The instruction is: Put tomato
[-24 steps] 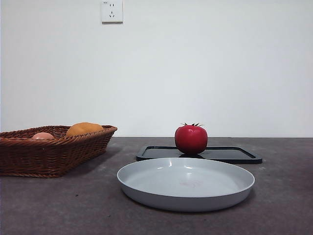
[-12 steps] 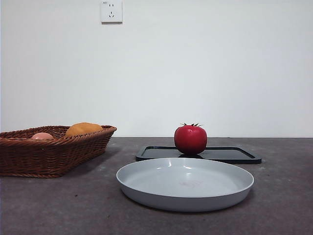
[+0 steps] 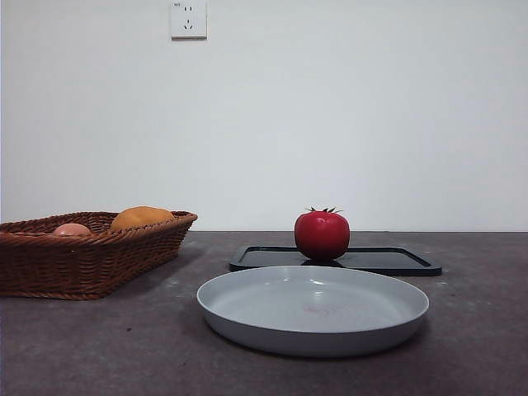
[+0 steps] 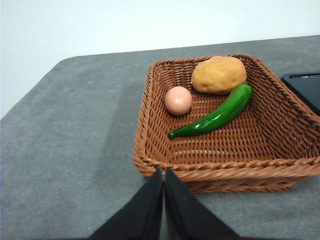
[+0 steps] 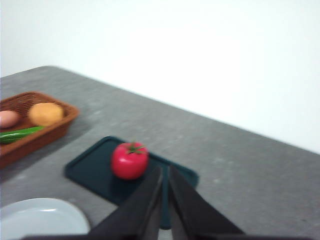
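- Nearest us, the grey plate sits bare on the dark worktop, nothing on it yet.
- Just behind it lies the black tray, and there is the tomato, standing on the tray's middle, upright, green stem pointing straight up.
- It is round, so no real long axis to speak of; its stem-to-base line runs vertical.
- Over to the left, the wicker basket holds an orange-yellow fruit and a pale pink one; the left wrist view adds a green pepper lying across the basket floor.
- The left pincer hangs above the worktop just outside the basket's rim, jaws clenched together, holding nothing. It looks to be waiting.
- The right pincer is high, jaws pressed together and empty, looking down at the tomato from well apart.
- My read: the reach is barely begun, and the right arm is the one lined up for it.
- To do it well, the jaws need to spread wider than the fruit before coming down, then straddle its widest band, below the stem.
- A glossy round skin may slip, so a centred, level squeeze looks best.
- The plate looks the likely landing spot, though the task does not say.
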